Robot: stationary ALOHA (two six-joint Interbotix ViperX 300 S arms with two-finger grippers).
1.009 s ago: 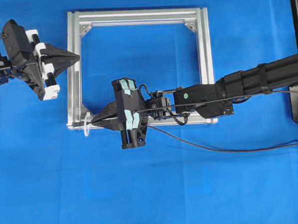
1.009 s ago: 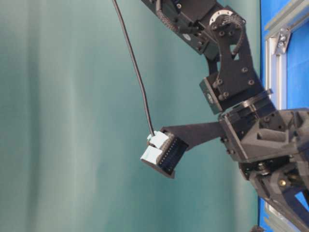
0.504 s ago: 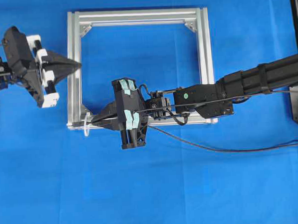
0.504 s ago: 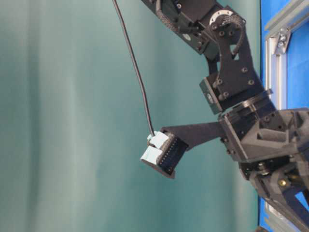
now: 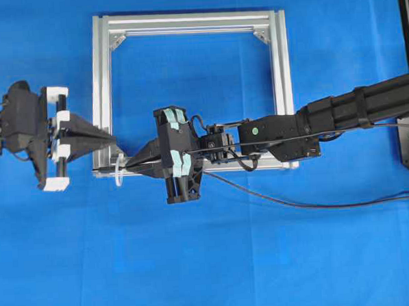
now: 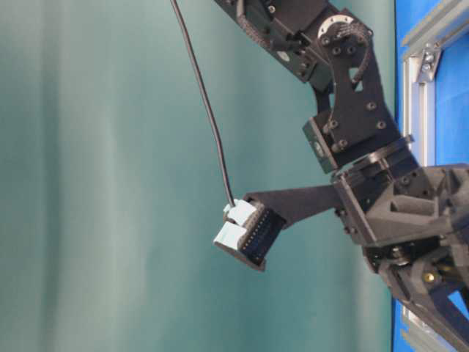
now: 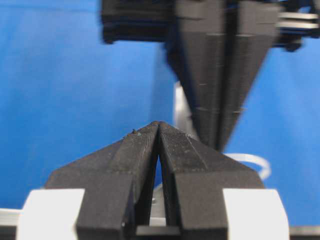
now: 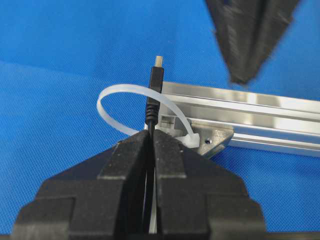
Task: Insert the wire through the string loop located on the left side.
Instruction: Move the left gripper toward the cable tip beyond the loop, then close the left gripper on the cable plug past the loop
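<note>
Right gripper [image 8: 150, 137], clamped on the thin black wire [image 8: 152, 97] centre-frame, plug tip apparently just through the whitish string loop [image 8: 120, 107]; push straight, then open the pinched-together, empty left gripper [image 5: 108, 137] to take the tip.

Blue tabletop [image 5: 231, 261], teal backdrop [image 6: 110, 183] behind
</note>
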